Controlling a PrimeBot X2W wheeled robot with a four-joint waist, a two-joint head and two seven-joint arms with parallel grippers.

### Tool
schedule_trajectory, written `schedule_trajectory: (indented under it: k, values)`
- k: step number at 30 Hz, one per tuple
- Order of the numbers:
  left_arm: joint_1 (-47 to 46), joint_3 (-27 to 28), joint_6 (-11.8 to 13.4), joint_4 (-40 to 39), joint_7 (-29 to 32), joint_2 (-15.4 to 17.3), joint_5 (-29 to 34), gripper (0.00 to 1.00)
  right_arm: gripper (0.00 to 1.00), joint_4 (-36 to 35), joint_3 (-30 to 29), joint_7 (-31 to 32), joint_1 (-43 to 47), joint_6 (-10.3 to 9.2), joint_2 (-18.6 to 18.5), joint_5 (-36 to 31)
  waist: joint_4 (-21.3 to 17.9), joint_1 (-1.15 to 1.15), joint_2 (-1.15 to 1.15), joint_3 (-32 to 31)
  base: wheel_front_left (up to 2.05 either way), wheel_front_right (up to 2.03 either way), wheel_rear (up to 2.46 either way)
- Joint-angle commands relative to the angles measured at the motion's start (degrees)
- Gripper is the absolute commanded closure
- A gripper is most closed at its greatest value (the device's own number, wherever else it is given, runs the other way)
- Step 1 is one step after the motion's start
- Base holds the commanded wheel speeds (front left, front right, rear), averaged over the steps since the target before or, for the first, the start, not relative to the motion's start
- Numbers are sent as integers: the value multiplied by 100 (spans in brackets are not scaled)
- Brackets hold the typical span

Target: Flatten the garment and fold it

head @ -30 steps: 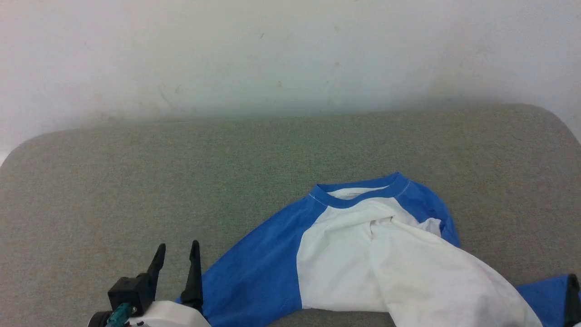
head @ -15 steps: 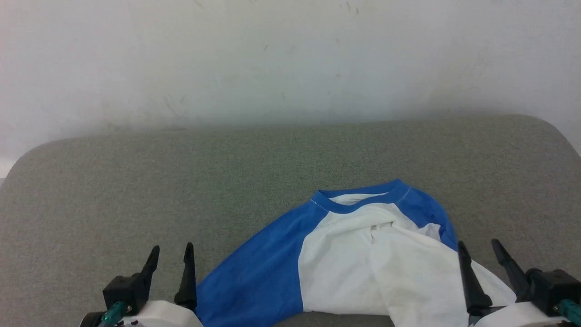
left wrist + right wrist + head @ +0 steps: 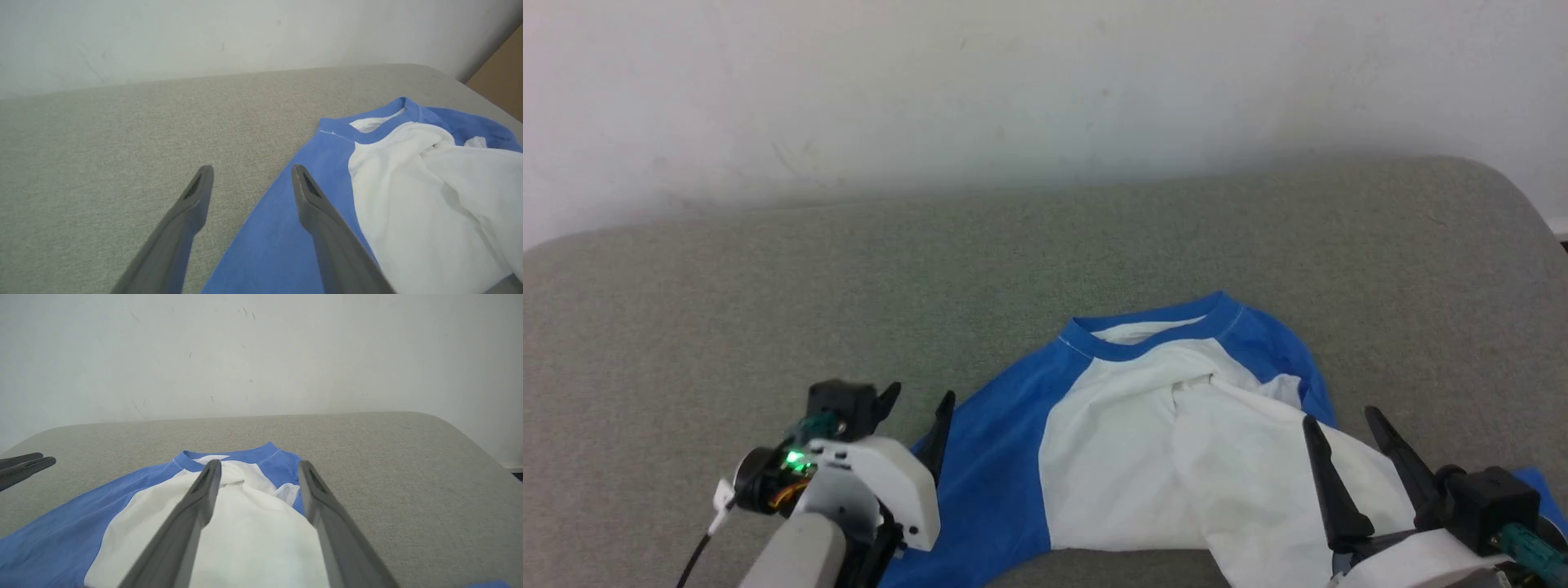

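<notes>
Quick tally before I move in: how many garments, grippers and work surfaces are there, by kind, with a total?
Garments: 1, the crumpled white-bodied T-shirt with royal-blue sleeves and blue collar.
Grippers: 2, the left gripper and the right gripper, both open, dark-fingered.
Work surfaces: 1, the grey fabric-covered surface.
Total: 4.

A garment [image 3: 1143, 457] lies on the near right part of the surface [image 3: 768, 278], well short of the wall [image 3: 1013, 82] behind it. Its collar [image 3: 1123, 351] points toward that wall. One sleeve [image 3: 988, 457] stretches to the near left, where the left pincer [image 3: 921, 393] straddles its outer edge. The right pincer [image 3: 1340, 416] is at the near right, over the garment's body.
</notes>
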Motion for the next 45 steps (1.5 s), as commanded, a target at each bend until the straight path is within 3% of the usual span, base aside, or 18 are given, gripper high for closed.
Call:
schedule_trajectory:
  k: [1,11,12,13,14,19,26,31,32,33,34,38,45]
  values:
    - [-173,-65,-87,148,186,47,-28,0,0,-5,26,13,-91,-4,13,32,-167,-1,0,206,0,0,0]
    - [-837,-730,-568,1252,2289,313,-223,0,0,192,11,-60,-247,-4,13,167,-394,-1,0,456,0,0,0]
    - [-850,-809,-596,1288,2479,338,-265,25,0,209,11,-69,-257,-4,13,182,-396,-1,0,464,0,0,0]
    - [-864,-873,-617,1292,2600,372,-294,81,0,227,13,-81,-267,-4,13,196,-398,-1,0,463,0,0,0]
    - [-867,-898,-630,1266,2651,397,-340,100,0,242,17,-89,-274,-4,14,200,-400,-1,0,462,0,0,0]
    - [-633,-615,-502,889,2514,697,-558,100,0,301,-7,-118,-258,-4,14,226,-401,-1,0,385,0,0,0]
    - [439,232,307,-244,2296,1279,-861,100,0,344,-123,-91,-105,-4,14,253,-308,-1,0,284,0,0,0]
    - [1123,575,717,-766,2097,1220,-1078,100,0,366,-118,-14,-99,-4,14,243,-210,-1,0,272,0,0,0]
    - [1191,615,766,-845,1986,1133,-1123,72,0,373,-107,16,-105,-4,14,234,-188,-1,0,266,0,0,0]
    - [1234,642,775,-888,1855,1079,-1140,7,0,383,-93,59,-116,-4,14,202,-167,-1,0,258,0,0,0]
    - [1250,659,755,-910,1705,1027,-1155,0,0,390,-98,92,-126,-4,14,184,-136,-1,0,244,0,0,0]
    - [1254,699,795,-1114,857,754,-1017,0,0,538,-36,394,-246,-4,-6,110,-42,-1,0,144,0,0,0]
    - [1291,581,775,-1262,-576,418,-611,0,0,1035,81,991,-579,-4,-392,258,161,-1,0,-8,0,0,0]
